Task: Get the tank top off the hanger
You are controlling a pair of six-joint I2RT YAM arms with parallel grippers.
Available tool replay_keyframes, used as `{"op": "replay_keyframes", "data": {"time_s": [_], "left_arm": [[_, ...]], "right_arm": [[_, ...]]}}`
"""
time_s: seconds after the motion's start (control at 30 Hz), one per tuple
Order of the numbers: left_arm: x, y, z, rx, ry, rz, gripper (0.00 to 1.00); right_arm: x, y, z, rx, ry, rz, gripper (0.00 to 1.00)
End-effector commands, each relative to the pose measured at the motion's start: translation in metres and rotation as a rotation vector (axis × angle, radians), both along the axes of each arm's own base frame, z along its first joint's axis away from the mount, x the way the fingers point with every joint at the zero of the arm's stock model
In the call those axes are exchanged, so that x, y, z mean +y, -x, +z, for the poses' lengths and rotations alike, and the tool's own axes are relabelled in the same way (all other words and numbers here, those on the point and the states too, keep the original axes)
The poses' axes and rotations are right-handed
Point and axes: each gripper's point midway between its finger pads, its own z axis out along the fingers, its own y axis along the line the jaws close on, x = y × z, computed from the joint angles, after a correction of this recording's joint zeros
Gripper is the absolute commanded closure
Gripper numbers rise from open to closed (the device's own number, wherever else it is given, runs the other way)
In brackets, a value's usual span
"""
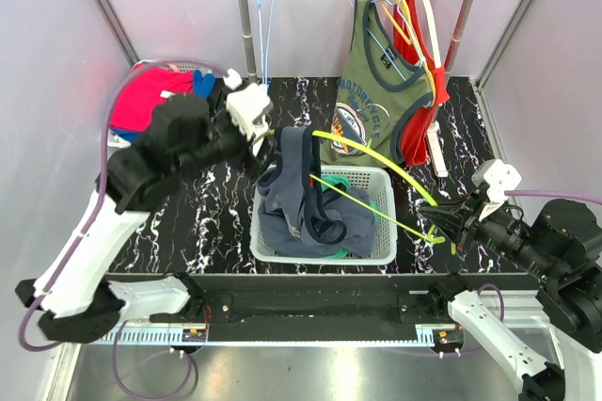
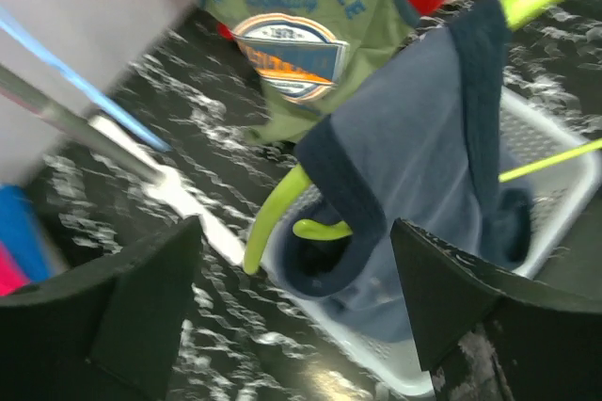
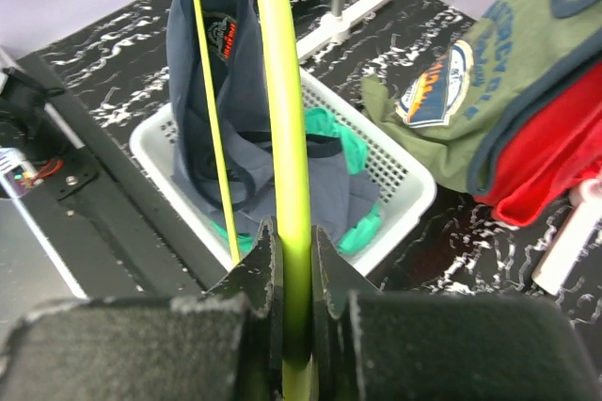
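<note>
Judging the task partly done: we see right fingers (image 3: pixel 263 269) clenched on the hanger (image 3: pixel 282 137), left fingers (image 2: pixel 141 297) spread, empty; the tank top (image 1: pixel 299 180) drapes off one hanger arm into the basket (image 1: pixel 384 252).

Bright, even light with soft shadows. Left wrist view is motion-blurred, smearing the navy blue fabric tank top (image 2: pixel 414 128); overhead view is sharp.

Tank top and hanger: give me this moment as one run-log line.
left gripper: open, empty | right gripper: shut on hanger | tank top: strap over hanger, lower part in basket | removal: not done
</note>
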Motion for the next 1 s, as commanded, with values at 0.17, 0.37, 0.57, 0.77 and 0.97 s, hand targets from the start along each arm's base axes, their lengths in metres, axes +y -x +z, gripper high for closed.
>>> {"op": "replay_keyframes", "data": {"time_s": [0.17,0.37,0.57,0.77,0.97], "left_arm": [[-0.018,0.05,0.005,0.229,0.165,-0.241,0.19],[-0.029,0.036,0.002,0.224,0.191,-0.229,0.25],[-0.04,0.012,0.005,0.189,0.239,-0.177,0.27],[-0.046,-0.005,0.01,0.183,0.263,-0.131,0.32],[-0.053,-0.007,0.008,0.186,0.263,-0.158,0.43]], "right_arm": [[-0.013,-0.024,0.018,-0.102,0.013,-0.11,1.0],[-0.008,-0.025,0.018,-0.096,0.01,-0.089,1.0],[-0.004,-0.021,0.024,-0.108,-0.011,-0.064,1.0],[-0.002,-0.019,0.024,-0.103,-0.017,-0.046,1.0],[0.002,-0.016,0.023,-0.102,-0.031,-0.025,1.0]]}}
